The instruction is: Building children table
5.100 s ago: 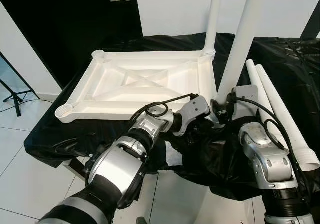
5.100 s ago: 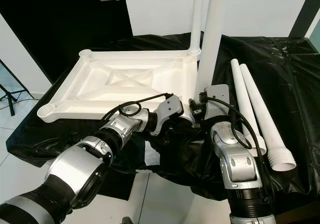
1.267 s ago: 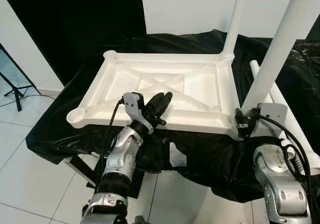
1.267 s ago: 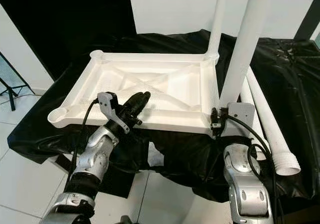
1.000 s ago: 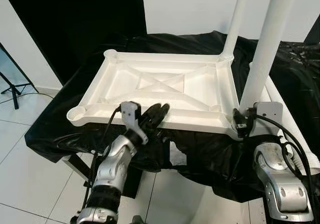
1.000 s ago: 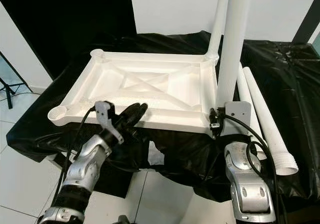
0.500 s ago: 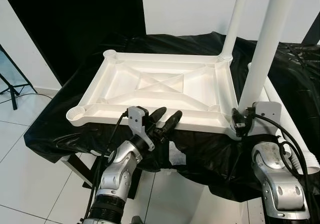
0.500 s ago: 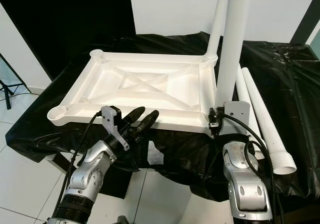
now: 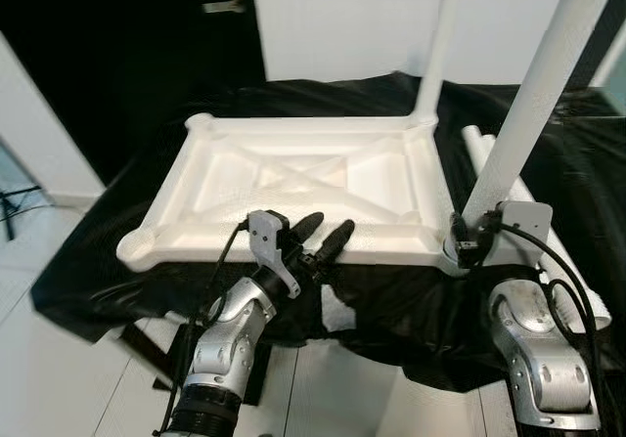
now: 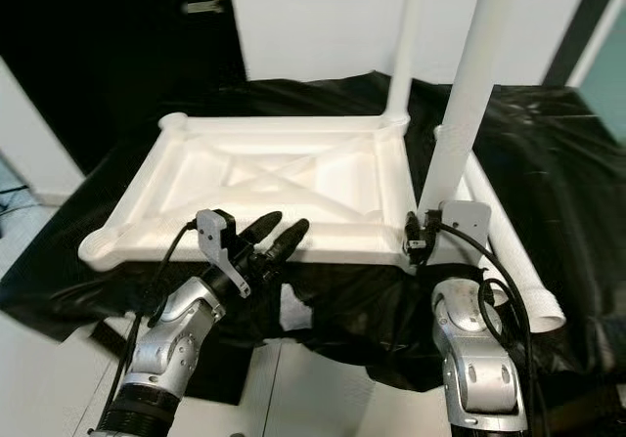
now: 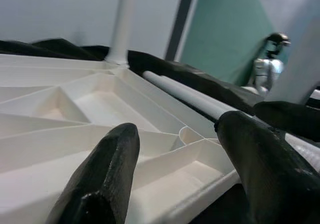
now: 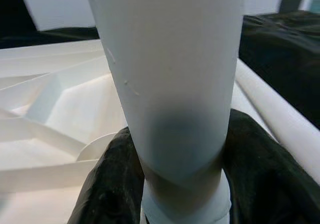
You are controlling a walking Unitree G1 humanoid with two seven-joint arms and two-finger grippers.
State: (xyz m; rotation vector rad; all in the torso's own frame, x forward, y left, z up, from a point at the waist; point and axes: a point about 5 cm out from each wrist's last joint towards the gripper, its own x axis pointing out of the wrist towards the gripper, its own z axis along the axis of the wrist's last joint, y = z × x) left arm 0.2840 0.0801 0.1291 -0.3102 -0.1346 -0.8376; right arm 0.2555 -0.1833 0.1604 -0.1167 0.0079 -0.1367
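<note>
**White tabletop lies upside down, two legs standing**

The tabletop [image 9: 303, 183] is a white plastic rectangle, underside up, resting on a black cloth [image 9: 391, 300] spread over a stand. Its underside has a raised rim, an X of ribs in the middle and a round socket at each corner; the near-left socket [image 9: 134, 249] and far-left socket [image 9: 199, 121] are open.

A white leg [image 9: 437, 46] stands upright in the far-right corner. A second, thicker-looking leg [image 9: 533, 105] rises at the near-right corner, leaning slightly to the right. The right gripper [image 12: 170, 184] is closed around its lower end, one black finger [image 12: 107, 184] on each side of the tube, just above the socket.

The left gripper [image 9: 323, 237] hovers at the tabletop's near edge, left of centre, its fingers [image 11: 107, 179] spread wide with nothing between them, pointing over the rim.

Two spare legs [image 10: 504, 251] lie side by side on the cloth to the right of the tabletop, flared ends toward the near side.
</note>
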